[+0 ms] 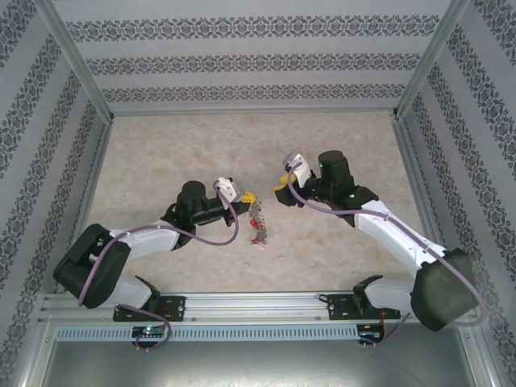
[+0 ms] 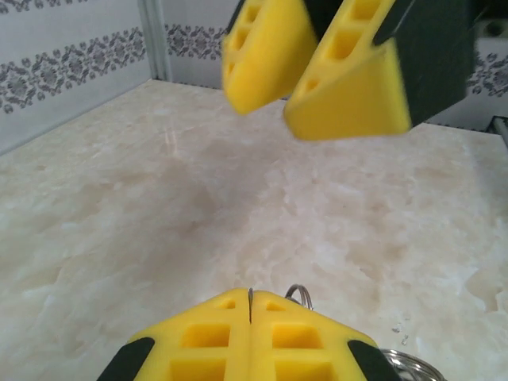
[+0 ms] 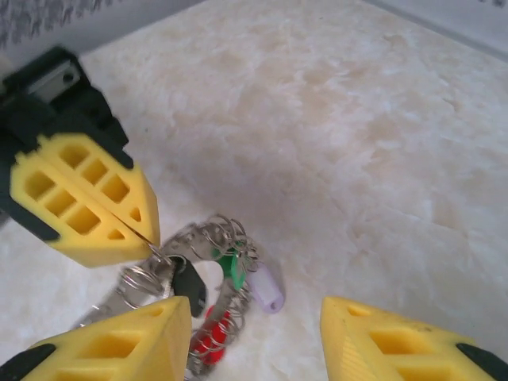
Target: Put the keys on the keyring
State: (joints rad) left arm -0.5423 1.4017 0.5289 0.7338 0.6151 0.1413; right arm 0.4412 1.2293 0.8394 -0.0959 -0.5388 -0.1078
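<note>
The keyring (image 3: 181, 238) is a grey metal ring fringed with wire loops. It hangs tilted just above the table. My left gripper (image 3: 148, 232) is shut on its rim, and a thin metal edge shows between the closed fingertips (image 2: 250, 300). A red key head (image 3: 208, 340) sits among the loops on the ring's lower part; I cannot tell whether it is threaded on. From above, red bits (image 1: 257, 224) show in the dangling ring (image 1: 259, 230) below the left gripper (image 1: 247, 196). My right gripper (image 3: 254, 311) is open and empty, just right of the ring (image 1: 281, 193).
Black (image 3: 189, 286), green (image 3: 234, 270) and lilac (image 3: 268, 287) tags hang from the ring's loops. The right gripper's fingers (image 2: 317, 71) hover close in front of the left one. The marble tabletop (image 1: 242, 145) is walled by patterned panels on three sides.
</note>
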